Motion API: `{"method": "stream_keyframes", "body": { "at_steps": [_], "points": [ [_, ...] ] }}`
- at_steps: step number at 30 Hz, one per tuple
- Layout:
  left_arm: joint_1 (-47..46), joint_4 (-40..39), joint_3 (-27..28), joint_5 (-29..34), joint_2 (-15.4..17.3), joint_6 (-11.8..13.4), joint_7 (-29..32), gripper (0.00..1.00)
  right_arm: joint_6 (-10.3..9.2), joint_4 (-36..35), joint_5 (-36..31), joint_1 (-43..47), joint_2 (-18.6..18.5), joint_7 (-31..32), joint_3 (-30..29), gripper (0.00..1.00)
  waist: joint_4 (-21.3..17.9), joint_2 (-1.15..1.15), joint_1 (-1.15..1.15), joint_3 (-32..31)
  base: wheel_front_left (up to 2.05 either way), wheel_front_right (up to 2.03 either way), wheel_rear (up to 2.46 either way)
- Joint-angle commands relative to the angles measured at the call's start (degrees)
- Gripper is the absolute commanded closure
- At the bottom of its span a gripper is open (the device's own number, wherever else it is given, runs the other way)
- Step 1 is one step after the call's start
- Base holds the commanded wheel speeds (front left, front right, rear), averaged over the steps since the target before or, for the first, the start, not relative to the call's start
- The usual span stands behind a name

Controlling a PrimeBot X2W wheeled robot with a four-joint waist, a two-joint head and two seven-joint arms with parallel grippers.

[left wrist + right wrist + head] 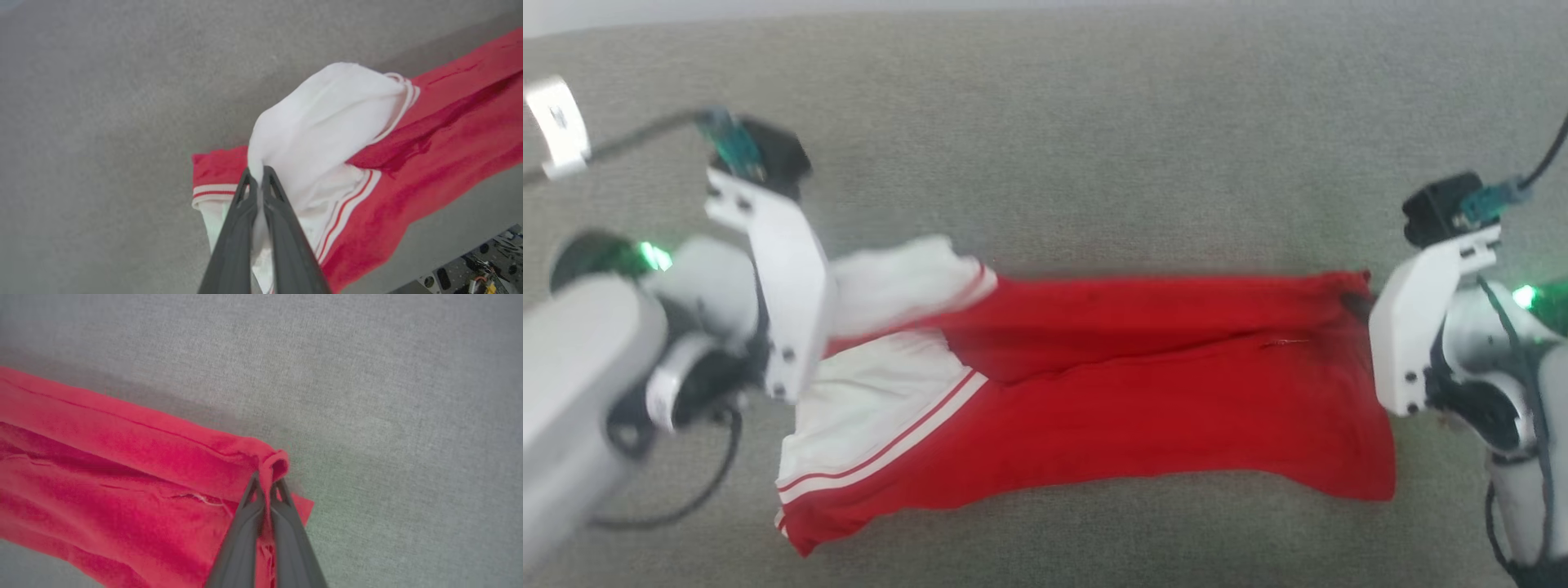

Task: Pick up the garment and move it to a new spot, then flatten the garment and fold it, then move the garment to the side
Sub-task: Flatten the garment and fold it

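The garment is a bright red T-shirt with white, red-striped sleeve ends, stretched left to right and hanging between my two grippers above the grey cloth surface. In the left wrist view my left gripper is shut on a white sleeve of the garment, the cloth pinched between its dark fingers. In the right wrist view my right gripper is shut on the red hem corner of the garment. In the head view the left gripper's fingertips are hidden behind its white mount, and the right gripper meets the shirt's right end.
A grey fabric surface spreads under everything, with open room behind and in front of the shirt. Cables trail from both wrists. The robot's base shows at the left wrist view's lower right corner.
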Motion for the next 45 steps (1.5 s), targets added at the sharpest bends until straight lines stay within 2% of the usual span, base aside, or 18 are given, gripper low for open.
{"method": "stream_keyframes", "body": {
  "at_steps": [1, 6, 12, 13, 14, 15, 16, 21, 30, 37, 45],
  "points": [
    [1.74, -1.3, -0.35, -0.12, 0.71, 0.79, -0.33, 1.0, 0.01, -0.86, 0.41, 1.47, -0.03, 0.58, -0.76, 1.0, 0.51, 0.0, 0.0, -0.45, 0.0, 0.0, 0.0],
    [7.37, -3.51, -1.02, -2.24, 0.63, 2.38, -2.28, 1.0, 0.01, -2.05, -0.23, 5.37, 0.78, 2.14, -2.8, 1.0, 1.15, 0.0, 0.0, -0.84, 0.0, 0.0, 0.0],
    [11.96, 2.45, -1.45, -4.62, -2.0, 0.53, -6.02, 1.0, 0.01, 1.73, -0.05, 5.93, 2.78, 1.97, -2.51, 1.0, 0.86, 0.0, 0.0, -1.27, 0.0, 0.0, 0.0],
    [12.44, 4.04, -1.39, -5.24, -2.64, -0.23, -6.77, 1.0, 0.01, 2.44, -0.08, 5.43, 3.14, 1.6, -2.31, 0.8, 0.75, 0.0, 0.0, -1.42, 0.0, 0.0, 0.0],
    [12.67, 5.55, -1.09, -5.54, -3.36, -0.95, -7.67, 0.73, 0.01, 3.07, -0.52, 5.0, 3.07, 1.38, -1.89, 0.58, 0.64, 0.0, 0.0, -1.64, 0.0, 0.0, 0.0],
    [12.96, 7.07, -0.72, -5.58, -4.0, -1.65, -8.76, 0.49, 0.01, 3.65, -0.51, 4.65, 3.08, 1.1, -1.46, 0.0, 0.57, 0.0, 0.0, -1.92, 0.0, 0.0, 0.0],
    [13.32, 8.71, -0.37, -5.88, -4.27, -2.14, -9.61, 0.0, 0.01, 4.11, -0.42, 4.27, 3.36, 0.63, -1.4, 0.0, 0.46, 0.0, 0.0, -2.26, 0.0, 0.0, 0.0],
    [14.12, 12.59, 0.7, -6.46, -5.04, -4.06, -13.06, 0.0, 0.01, 4.75, 0.83, 3.65, 2.14, -0.52, -0.14, 0.0, 0.39, 0.0, 0.0, -4.68, 0.0, 0.0, 0.0],
    [18.06, 11.16, 3.35, -4.11, -3.64, -5.32, -23.96, 0.0, 0.01, 3.22, 3.91, 7.17, 0.56, 1.16, -2.09, 0.0, 1.28, 0.0, 0.0, -8.68, 0.0, 0.0, 0.0],
    [24.33, 9.92, 6.12, -2.82, -2.78, -4.62, -36.74, 0.0, 0.02, 3.88, 3.46, 10.99, -0.53, 4.33, -6.43, 0.0, 3.11, 0.0, 0.0, -10.84, 0.0, 0.0, 0.0],
    [31.65, 11.0, 11.1, -1.47, -2.28, -3.36, -53.33, 0.0, 0.02, 7.21, 3.52, 13.37, 0.09, 4.2, -8.37, 0.0, 6.0, 0.0, 0.0, -11.6, 0.0, 0.0, 0.0]
  ]
}}
